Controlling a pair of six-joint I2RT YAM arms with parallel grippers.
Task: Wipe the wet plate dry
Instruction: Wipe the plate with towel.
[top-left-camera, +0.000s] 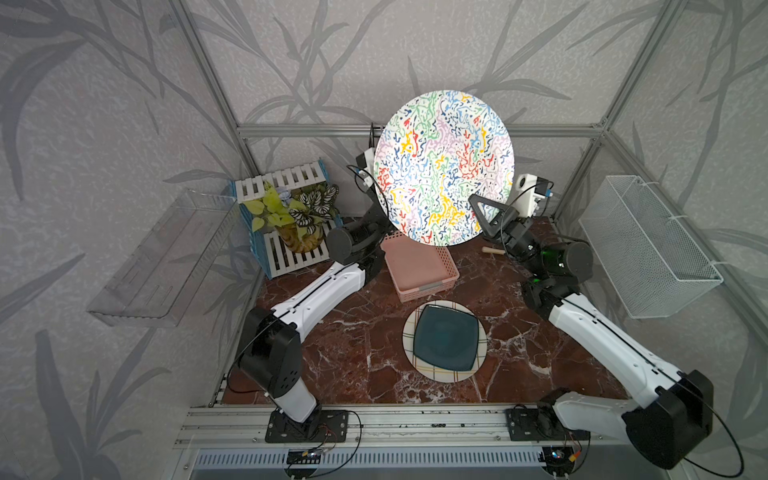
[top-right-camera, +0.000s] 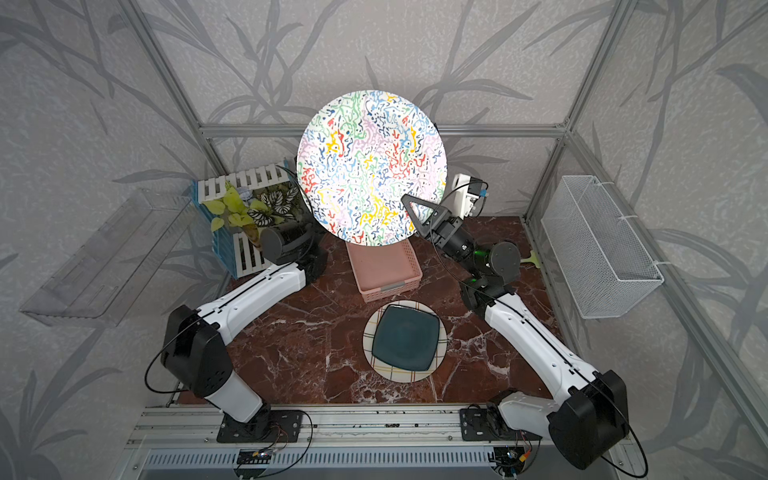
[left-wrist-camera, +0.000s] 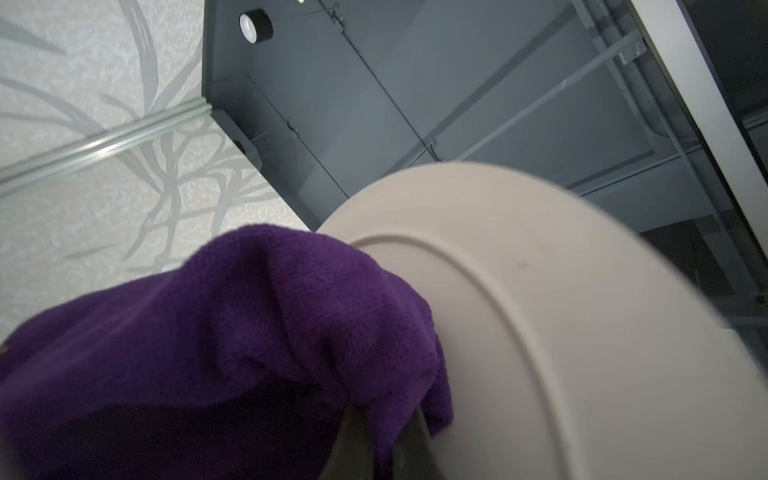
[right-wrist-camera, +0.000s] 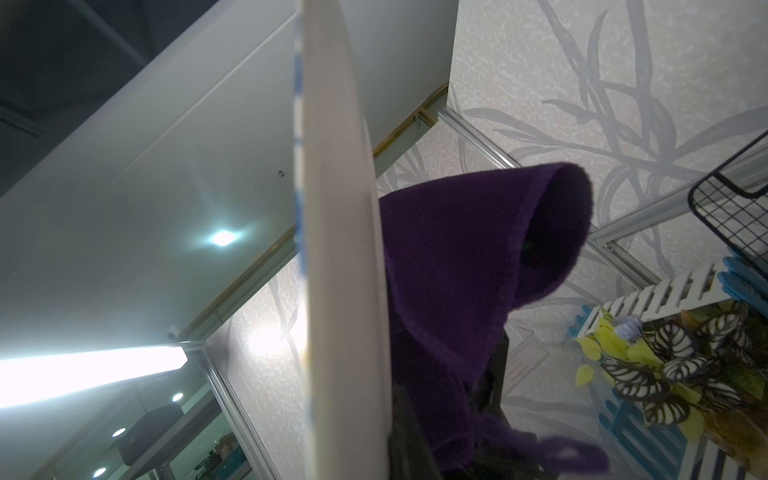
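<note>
Your R gripper (top-left-camera: 477, 203) is clamped on the lower rim of the squiggle-print plate (top-left-camera: 444, 166), held upright in the air above the pink basket (top-left-camera: 419, 270). L gripper (left-wrist-camera: 380, 440), behind it, is closed on the purple cloth (left-wrist-camera: 232, 332), which lies against the plate's pale back.

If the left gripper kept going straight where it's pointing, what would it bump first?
Probably the plate, on its pale underside, which the purple cloth in its jaws is touching; depth is hard to judge.
</note>
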